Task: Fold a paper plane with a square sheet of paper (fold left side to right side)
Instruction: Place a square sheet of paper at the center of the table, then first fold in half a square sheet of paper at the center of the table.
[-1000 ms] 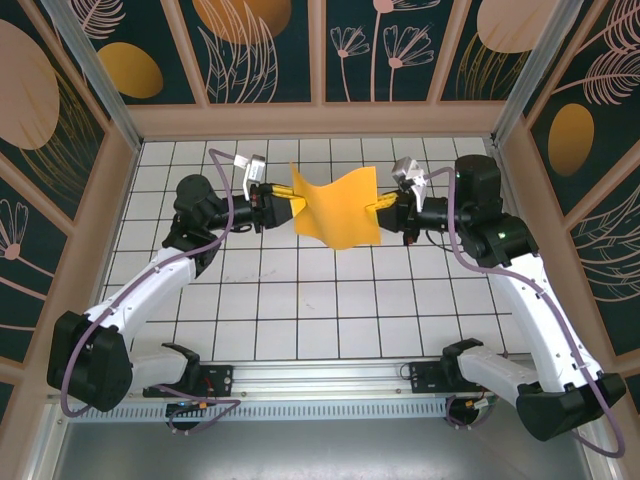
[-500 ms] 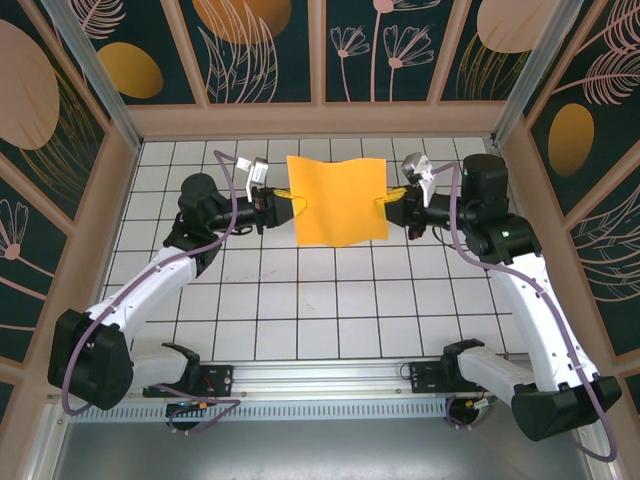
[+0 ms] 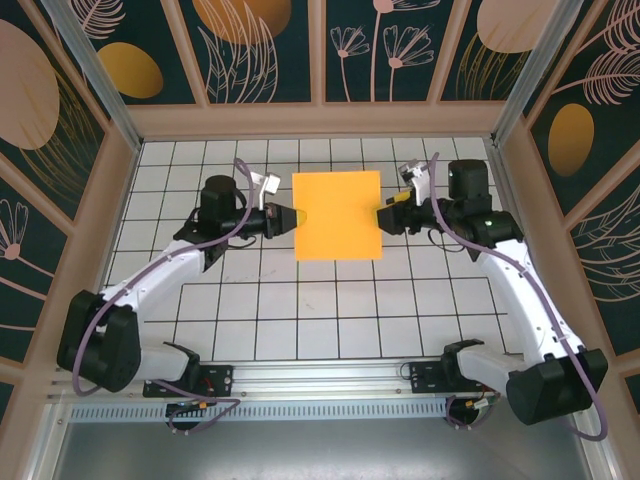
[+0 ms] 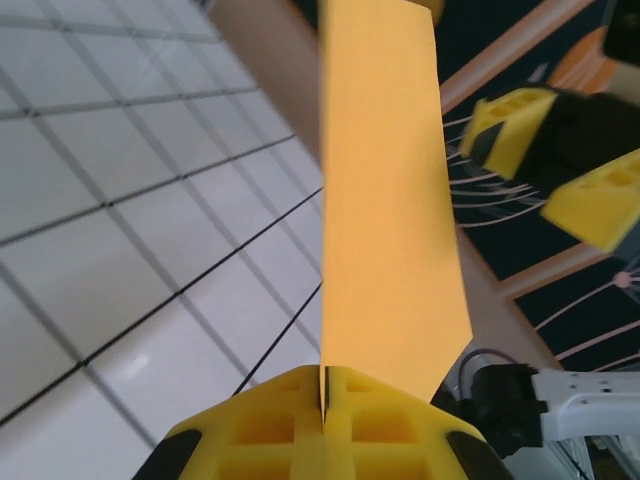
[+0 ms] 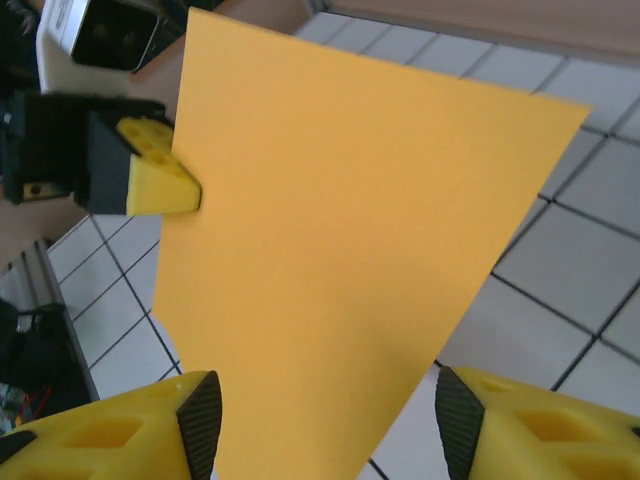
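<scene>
My overhead camera sits high behind the near edge of the bench, looking down and forward over all of it from some way off. The left wrist camera peers close along the left gripper, edge-on down the square sheet of paper toward the right gripper. The right wrist camera looks the opposite way across the sheet's broad face. All three share sheet and tiles.
</scene>
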Controlling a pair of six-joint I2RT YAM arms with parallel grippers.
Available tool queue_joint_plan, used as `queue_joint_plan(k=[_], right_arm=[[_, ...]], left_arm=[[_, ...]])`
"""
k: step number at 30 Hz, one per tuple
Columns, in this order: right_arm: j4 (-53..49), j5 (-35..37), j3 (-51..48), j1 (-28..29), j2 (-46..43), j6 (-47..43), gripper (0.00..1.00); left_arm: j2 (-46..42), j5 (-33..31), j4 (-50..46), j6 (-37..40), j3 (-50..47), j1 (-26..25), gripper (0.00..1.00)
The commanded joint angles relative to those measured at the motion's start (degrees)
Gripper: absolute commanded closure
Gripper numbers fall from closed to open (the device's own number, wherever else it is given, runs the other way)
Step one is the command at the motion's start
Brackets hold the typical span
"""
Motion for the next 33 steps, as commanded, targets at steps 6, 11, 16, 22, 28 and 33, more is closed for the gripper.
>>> queue_joint_plan(k=[6,11,16,22,28,33], right_arm=[[12.18,8.68,-11.51,-1.0,2.82,19.29,0.31],[25.75,5.46,-19.39,3.06,11.58,33.99,0.45],[30.24,7.76,-16.01,10.29,22.43,39.51,0.48],[30.36,7.64,-10.58,12.06,33.35,43.37,0.56],[26.4,9.49,-7.4,12.97,39.33,41.84,0.57],[24.92,10.56,-7.49,13.17,41.22,41.11,0.57]], left_arm=[[11.56,-7.64,-12.98,2.09,-2.81,-0.18,1.0],[18.17,-12.0,-17.73,4.37,0.18,-0.16,1.0],[18.86,-12.75,-19.77,4.91,2.7,-0.17,1.0],[19.17,-12.27,-21.09,4.87,4.38,-0.16,0.98],[18.82,-9.21,-19.51,3.69,4.74,-0.16,0.81],[17.9,-5.1,-14.11,-0.51,4.07,-0.33,0.6]])
